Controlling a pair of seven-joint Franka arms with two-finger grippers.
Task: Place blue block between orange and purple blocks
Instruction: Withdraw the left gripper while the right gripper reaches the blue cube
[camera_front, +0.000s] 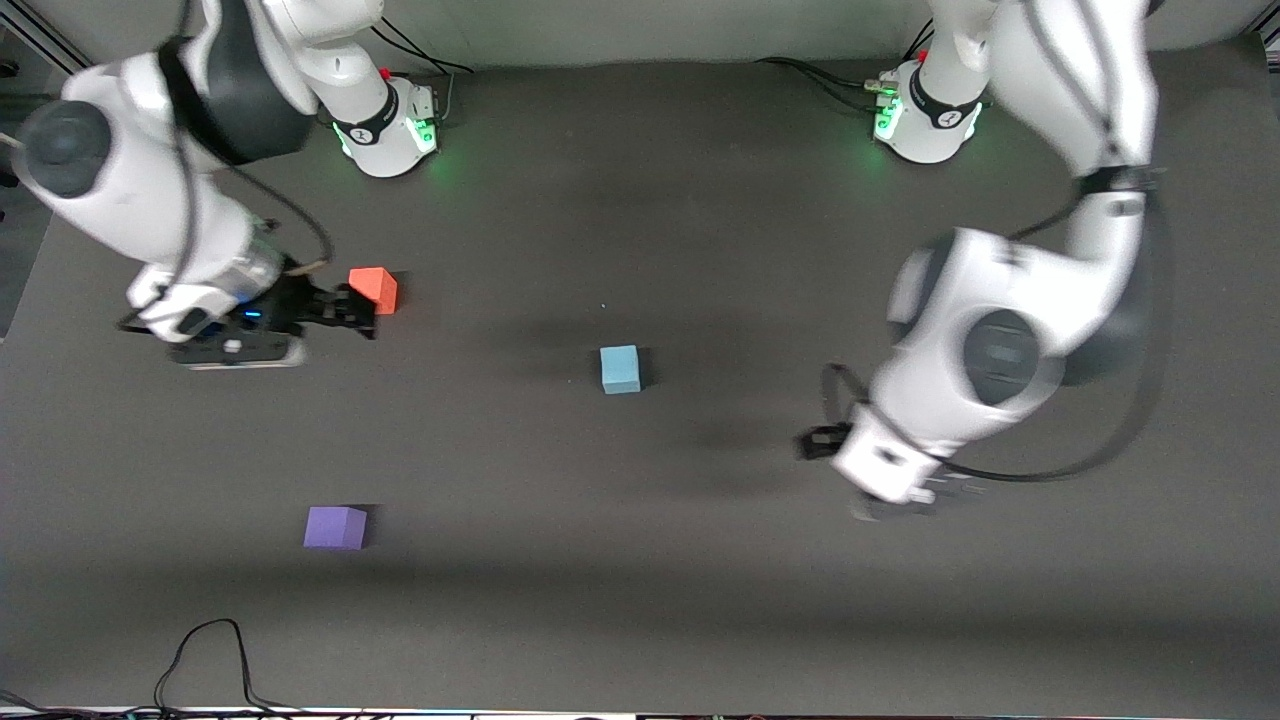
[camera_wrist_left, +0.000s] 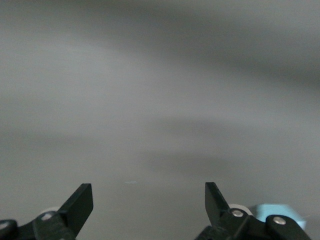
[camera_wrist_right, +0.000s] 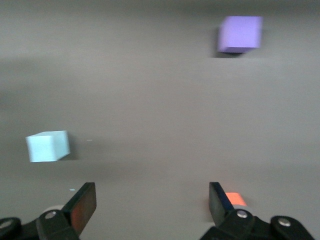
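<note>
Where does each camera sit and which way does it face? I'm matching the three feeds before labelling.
Front view: high across the table, facing both bases; shows both arms, the orange block, blue block and purple block.
Left wrist view: on the left arm, aimed at bare table; the left gripper has open fingers, blue block at the edge.
Right wrist view: on the right arm, looking at all three blocks; the right gripper is open.
Shared: the blue block appears in every view.

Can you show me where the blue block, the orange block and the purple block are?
blue block (camera_front: 620, 368): front view, on its top face.
orange block (camera_front: 374, 287): front view, on its top face.
purple block (camera_front: 335, 527): front view, on its top face.
</note>
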